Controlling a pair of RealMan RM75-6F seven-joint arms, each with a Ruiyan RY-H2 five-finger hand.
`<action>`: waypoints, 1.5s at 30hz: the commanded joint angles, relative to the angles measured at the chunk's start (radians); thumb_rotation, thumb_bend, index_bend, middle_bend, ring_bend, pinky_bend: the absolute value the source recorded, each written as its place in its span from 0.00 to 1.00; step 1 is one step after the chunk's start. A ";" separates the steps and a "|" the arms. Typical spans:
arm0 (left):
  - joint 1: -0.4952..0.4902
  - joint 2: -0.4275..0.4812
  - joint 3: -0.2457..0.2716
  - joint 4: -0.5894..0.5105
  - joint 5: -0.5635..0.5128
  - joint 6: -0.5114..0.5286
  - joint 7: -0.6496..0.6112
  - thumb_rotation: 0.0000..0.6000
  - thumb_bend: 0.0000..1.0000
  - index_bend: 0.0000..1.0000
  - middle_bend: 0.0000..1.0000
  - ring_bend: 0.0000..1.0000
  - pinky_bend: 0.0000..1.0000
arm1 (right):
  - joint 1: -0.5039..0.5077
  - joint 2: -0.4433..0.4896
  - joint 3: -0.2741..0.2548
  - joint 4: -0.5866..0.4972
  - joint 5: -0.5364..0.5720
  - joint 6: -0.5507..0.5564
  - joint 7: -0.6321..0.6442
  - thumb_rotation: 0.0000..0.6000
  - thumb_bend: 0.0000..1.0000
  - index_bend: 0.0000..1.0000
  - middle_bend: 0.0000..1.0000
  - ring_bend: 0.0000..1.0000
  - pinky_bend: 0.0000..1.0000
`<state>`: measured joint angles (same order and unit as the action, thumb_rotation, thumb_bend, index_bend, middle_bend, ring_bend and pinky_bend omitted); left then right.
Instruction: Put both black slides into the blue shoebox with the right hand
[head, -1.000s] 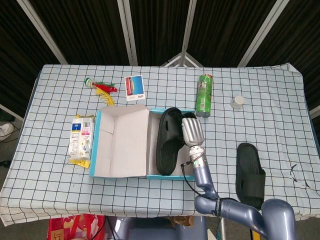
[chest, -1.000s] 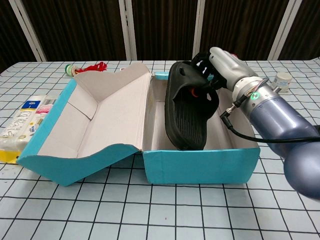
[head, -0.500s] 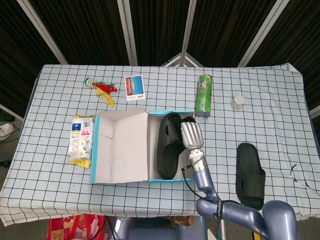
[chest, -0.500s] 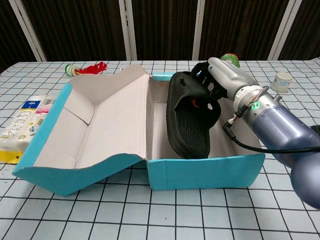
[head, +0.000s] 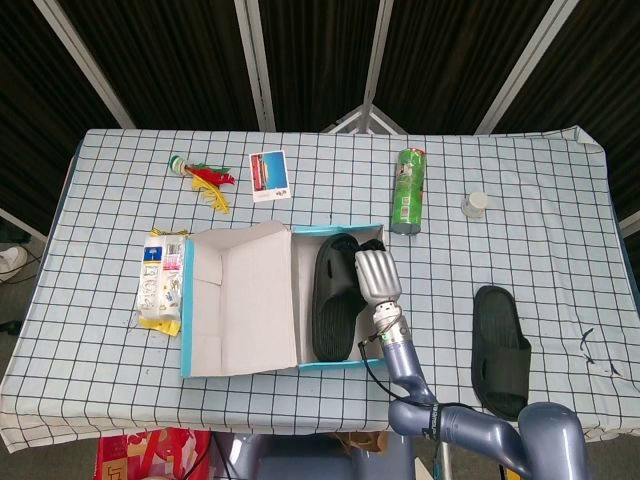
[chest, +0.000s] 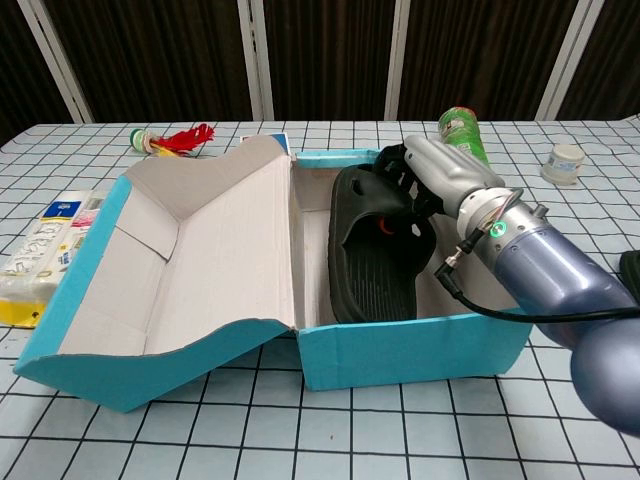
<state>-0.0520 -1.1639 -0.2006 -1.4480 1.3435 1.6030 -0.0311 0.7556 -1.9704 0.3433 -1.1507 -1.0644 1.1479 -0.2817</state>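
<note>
Right now the right hand (chest: 440, 178) reaches into the blue shoebox (chest: 410, 345) from its 3 o'clock side, fingers curled around the strap end of a black slide (chest: 372, 255). Whether the fingers truly clamp the strap or only rest on it is hard to tell from the chest view, but they look closed on it. This slide is matte black rubber with a ribbed footbed and a broad strap; it lies lengthwise in the box's right half, heel toward the near wall, tilted a little against the right side.

From the head view, the box (head: 190, 300) sits near the middle of the checked tabletop (head: 560, 200), its pale cardboard lid (head: 240, 300) flung open toward 9 o'clock. The slide in the box (head: 335, 300) shows as a dark oval beside the right hand (head: 378, 275).

A second black slide (head: 500, 350), of the same make, lies flat on the tabletop well apart from the box, toward 4 o'clock.

Around the edges: a green can (head: 409, 190) at 1 o'clock of the box, a small white jar (head: 476, 204) further right, a photo card (head: 268, 175) and a feathered shuttlecock (head: 200, 178) at 11 o'clock, and a tissue packet (head: 163, 280) just beside the lid at 9 o'clock.

The left hand is out of sight.
</note>
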 joint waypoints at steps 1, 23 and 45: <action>0.000 0.000 0.000 0.000 0.000 0.000 0.001 1.00 0.73 0.15 0.04 0.00 0.00 | 0.000 -0.005 0.004 -0.001 0.024 -0.011 -0.034 1.00 0.56 0.60 0.58 0.58 0.24; -0.001 -0.001 0.002 -0.003 0.002 -0.002 0.007 1.00 0.73 0.15 0.04 0.00 0.00 | 0.029 0.043 0.068 -0.158 0.233 0.006 -0.375 1.00 0.41 0.43 0.36 0.33 0.15; 0.000 0.000 0.003 -0.003 0.005 -0.001 0.004 1.00 0.73 0.15 0.04 0.00 0.00 | 0.101 0.093 0.121 -0.321 0.520 0.076 -0.650 1.00 0.14 0.16 0.09 0.13 0.05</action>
<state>-0.0525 -1.1638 -0.1976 -1.4514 1.3486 1.6025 -0.0268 0.8478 -1.8869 0.4650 -1.4570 -0.5660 1.2215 -0.9113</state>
